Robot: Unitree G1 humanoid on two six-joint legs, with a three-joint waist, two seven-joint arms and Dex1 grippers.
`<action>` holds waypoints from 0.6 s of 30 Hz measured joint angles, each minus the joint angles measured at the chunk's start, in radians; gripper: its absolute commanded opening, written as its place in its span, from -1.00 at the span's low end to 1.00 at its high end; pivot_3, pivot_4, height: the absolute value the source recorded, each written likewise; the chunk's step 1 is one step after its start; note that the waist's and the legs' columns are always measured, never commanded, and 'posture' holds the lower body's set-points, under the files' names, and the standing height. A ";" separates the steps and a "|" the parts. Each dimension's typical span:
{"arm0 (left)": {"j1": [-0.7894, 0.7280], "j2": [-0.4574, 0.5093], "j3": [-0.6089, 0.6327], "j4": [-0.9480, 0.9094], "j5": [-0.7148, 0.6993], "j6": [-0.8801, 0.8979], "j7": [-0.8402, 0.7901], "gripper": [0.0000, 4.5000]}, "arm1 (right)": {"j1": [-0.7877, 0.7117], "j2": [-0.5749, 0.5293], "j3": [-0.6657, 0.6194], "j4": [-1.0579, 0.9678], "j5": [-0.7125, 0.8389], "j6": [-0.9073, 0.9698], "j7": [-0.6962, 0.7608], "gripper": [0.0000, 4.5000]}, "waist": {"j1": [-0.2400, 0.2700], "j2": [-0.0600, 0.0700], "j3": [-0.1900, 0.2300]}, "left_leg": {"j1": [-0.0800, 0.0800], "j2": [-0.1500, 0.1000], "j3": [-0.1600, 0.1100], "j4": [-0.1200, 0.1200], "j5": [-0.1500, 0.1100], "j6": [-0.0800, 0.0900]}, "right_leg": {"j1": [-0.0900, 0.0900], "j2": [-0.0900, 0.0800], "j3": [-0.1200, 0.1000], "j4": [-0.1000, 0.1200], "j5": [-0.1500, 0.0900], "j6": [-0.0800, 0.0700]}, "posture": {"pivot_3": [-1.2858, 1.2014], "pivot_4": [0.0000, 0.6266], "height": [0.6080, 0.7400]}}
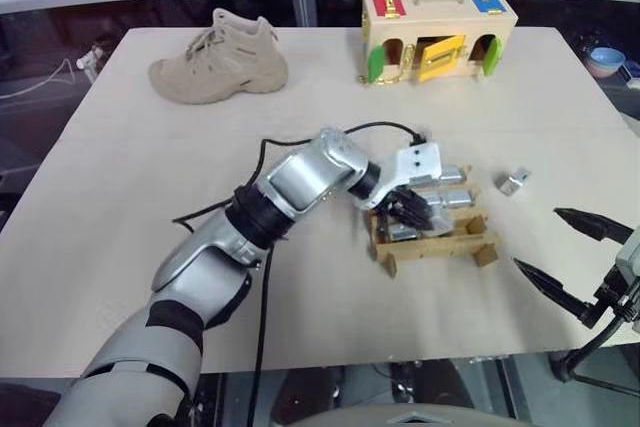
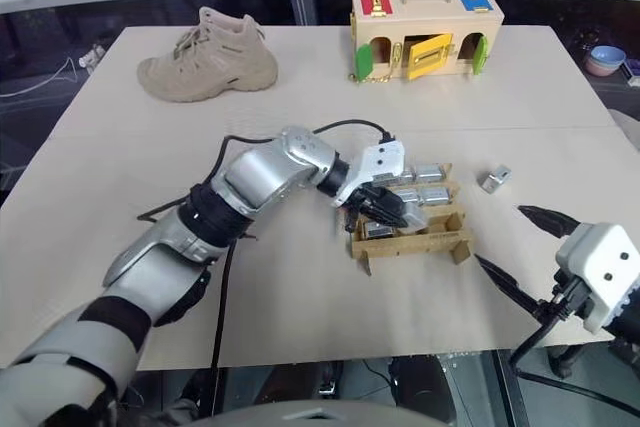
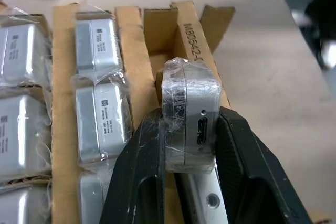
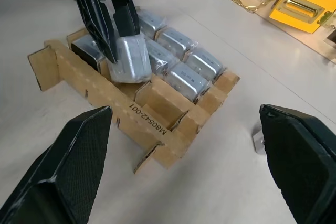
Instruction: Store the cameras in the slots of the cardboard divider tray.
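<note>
The left gripper pinches a small silver-grey plastic-wrapped camera upright over the tan cardboard divider tray, at its near row. The right gripper hangs spread wide beside the table's near edge, bare tabletop between it and the tray.

Head views look down over the table; both wrist views sit close, sharing the cardboard divider tray.

A camera sits between the left fingers, over a slot at the tray's edge. Other cameras fill slots beside them, apparently six. One camera lies on the bench beyond the right fingers.
</note>
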State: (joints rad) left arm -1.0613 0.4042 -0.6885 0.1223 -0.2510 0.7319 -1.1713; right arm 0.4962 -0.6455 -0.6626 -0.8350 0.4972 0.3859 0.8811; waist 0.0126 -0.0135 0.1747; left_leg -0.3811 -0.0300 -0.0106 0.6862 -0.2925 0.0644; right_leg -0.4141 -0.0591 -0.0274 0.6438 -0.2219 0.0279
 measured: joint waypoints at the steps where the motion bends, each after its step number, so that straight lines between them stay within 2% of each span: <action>1: -0.003 0.001 -0.002 0.000 0.009 -0.001 -0.007 -0.68 | 0.001 0.000 0.001 0.001 -0.003 -0.002 -0.002 0.98 | 0.000 0.000 0.000 | 0.000 0.000 0.000 0.000 0.000 0.000 | 0.000 0.001 0.001 0.000 0.000 0.000 | 0.03 -0.52 1.00; 18: -0.116 -0.009 -0.043 -0.001 0.099 0.124 -0.098 -0.68 | -0.002 -0.001 0.066 0.008 -0.040 -0.035 -0.056 0.98 | 0.001 0.000 0.000 | 0.000 0.002 0.001 0.001 0.000 0.000 | 0.000 0.005 0.001 0.000 0.000 0.000 | 0.03 -0.52 1.00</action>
State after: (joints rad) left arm -1.1772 0.3953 -0.7311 0.1212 -0.1522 0.8562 -1.2695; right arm 0.4946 -0.6465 -0.5969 -0.8271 0.4573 0.3512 0.8256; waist 0.0134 -0.0137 0.1748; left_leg -0.3811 -0.0279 -0.0099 0.6873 -0.2927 0.0647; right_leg -0.4142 -0.0541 -0.0262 0.6439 -0.2219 0.0279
